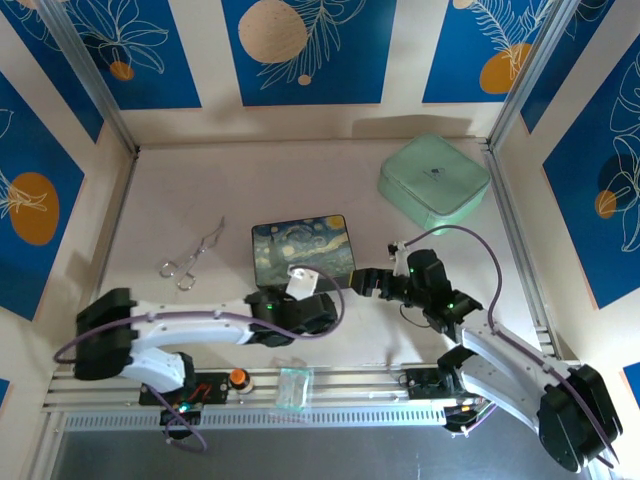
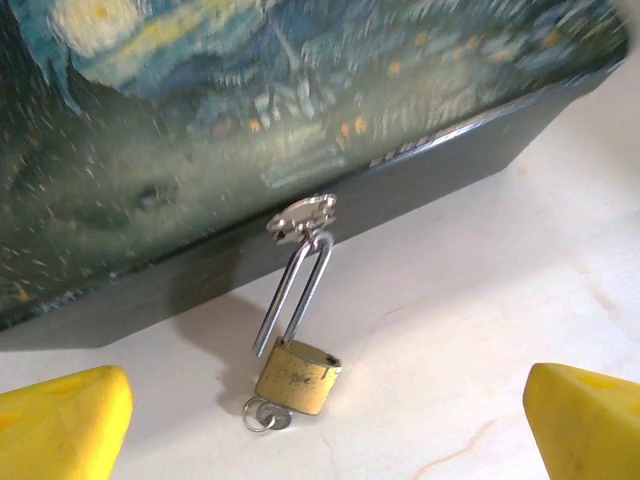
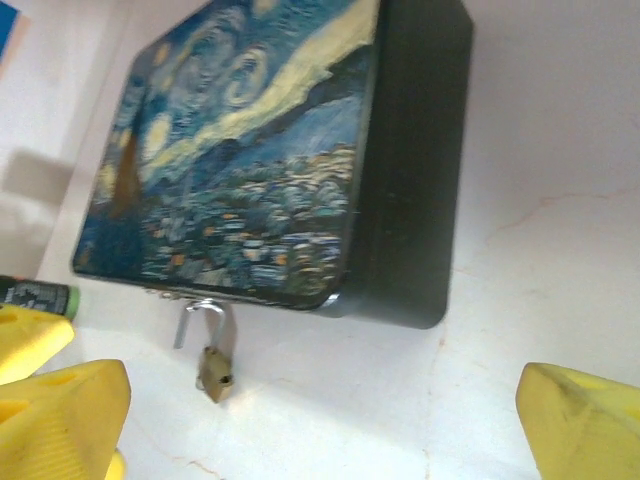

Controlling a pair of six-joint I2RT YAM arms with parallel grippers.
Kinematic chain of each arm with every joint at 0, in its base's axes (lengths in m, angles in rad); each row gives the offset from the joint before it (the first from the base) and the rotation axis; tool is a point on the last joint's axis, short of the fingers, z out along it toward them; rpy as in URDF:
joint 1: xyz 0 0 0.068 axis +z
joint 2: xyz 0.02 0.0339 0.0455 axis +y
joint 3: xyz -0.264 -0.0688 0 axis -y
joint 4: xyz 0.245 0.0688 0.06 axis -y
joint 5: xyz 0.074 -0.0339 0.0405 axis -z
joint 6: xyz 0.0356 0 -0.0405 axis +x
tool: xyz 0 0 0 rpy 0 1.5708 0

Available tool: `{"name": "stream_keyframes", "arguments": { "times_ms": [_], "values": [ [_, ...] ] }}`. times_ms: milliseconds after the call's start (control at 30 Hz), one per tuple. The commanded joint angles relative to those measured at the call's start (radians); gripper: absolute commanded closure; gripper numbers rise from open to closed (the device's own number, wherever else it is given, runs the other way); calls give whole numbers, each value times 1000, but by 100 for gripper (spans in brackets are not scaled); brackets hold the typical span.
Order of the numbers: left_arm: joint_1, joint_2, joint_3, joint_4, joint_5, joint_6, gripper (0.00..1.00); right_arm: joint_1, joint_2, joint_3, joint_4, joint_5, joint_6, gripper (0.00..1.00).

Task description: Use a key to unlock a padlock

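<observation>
A pale bench (image 1: 200, 190) between blue-patterned walls carries a starry-night box (image 1: 300, 250). The padlock (image 2: 297, 376) hangs by its shackle from the box's front clasp (image 2: 303, 213), its brass body lying on the bench just in front of the box (a key (image 2: 263, 414) sits at its underside). The left fingers (image 2: 65, 425) and right fingers (image 3: 580, 425) stand wide apart near the box's front, holding nothing.

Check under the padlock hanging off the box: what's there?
A small silver ring pokes out beneath the brass padlock, against the white table. The lock body hides any key blade or keyhole.
</observation>
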Motion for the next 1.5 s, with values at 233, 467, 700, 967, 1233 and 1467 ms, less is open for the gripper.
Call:
{"name": "stream_keyframes", "arguments": {
  "times_ms": [233, 467, 700, 967, 1233, 1467],
  "values": [
    [280, -348, -163, 146, 222, 124, 1, 276, 113, 88, -12, 108, -23, 2],
    [518, -376, -162, 144, 327, 212, 1, 415, 444, 246, 35, 168, -1, 7],
    [634, -286, -180, 254, 386, 233, 1, 450, 653, 316, 138, 143, 48, 20],
    [697, -158, -163, 323, 395, 257, 1, 504, 760, 377, 74, 269, 52, 41],
    [717, -89, -163, 365, 398, 258, 1, 533, 824, 407, 81, 287, 45, 50],
    [717, -50, -165, 364, 365, 258, 1, 548, 829, 380, 94, 278, 64, 58]
  ]
}}
